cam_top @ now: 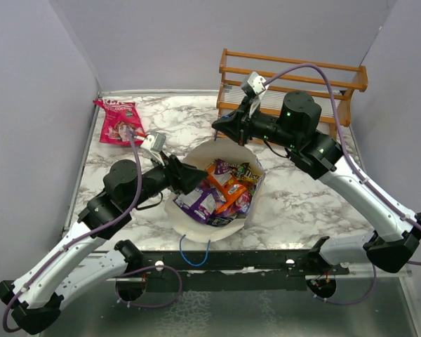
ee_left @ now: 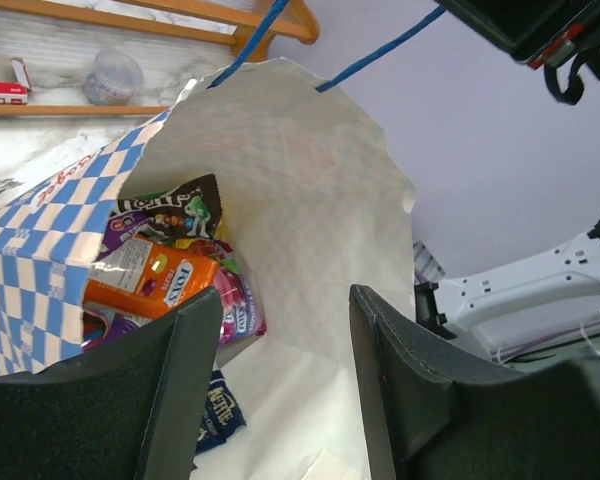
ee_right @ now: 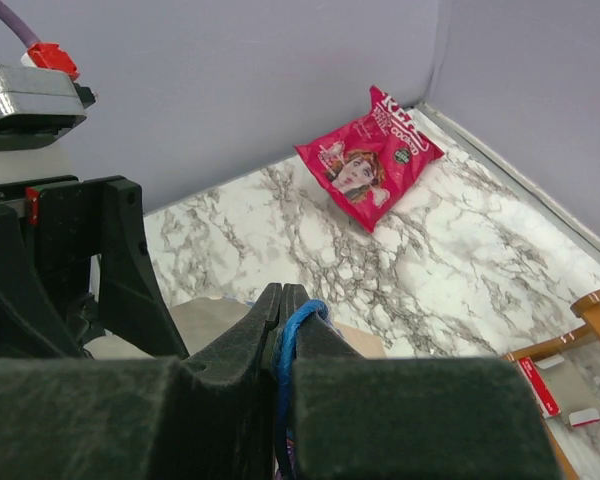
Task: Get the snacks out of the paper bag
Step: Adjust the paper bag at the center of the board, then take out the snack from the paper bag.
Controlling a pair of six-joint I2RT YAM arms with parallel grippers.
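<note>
1. Both arm bases (cam_top: 130,254) sit lowest in the overhead view. Just beyond them the paper bag (cam_top: 177,210) lies on the counter (cam_top: 302,203), its mouth gaping upward. The snacks (cam_top: 221,191) are heaped inside. One pink packet (cam_top: 119,121) already lies out on the counter at the far left corner, well apart from the bag. The left gripper (cam_top: 189,177) pokes in over the bag's left rim. The right gripper (cam_top: 235,132) is at the far rim, in front of the wooden rack (cam_top: 295,77). The left arm is clearly the nearer one to the heap.

2. On the left wrist camera the left gripper's fingers are spread wide with nothing between them. They point into the cream inside of the bag. An orange packet (ee_left: 150,280) lies ahead and to the left of the gap, on top of the pile. Its long axis runs roughly crosswise, along the line the fingers close on. I judge the gripper must shift left and down to reach it.

3. On the right wrist camera the right gripper's fingers are pressed together, pinching the blue cord handle (ee_right: 298,318) and so holding the bag's mouth up.
</note>
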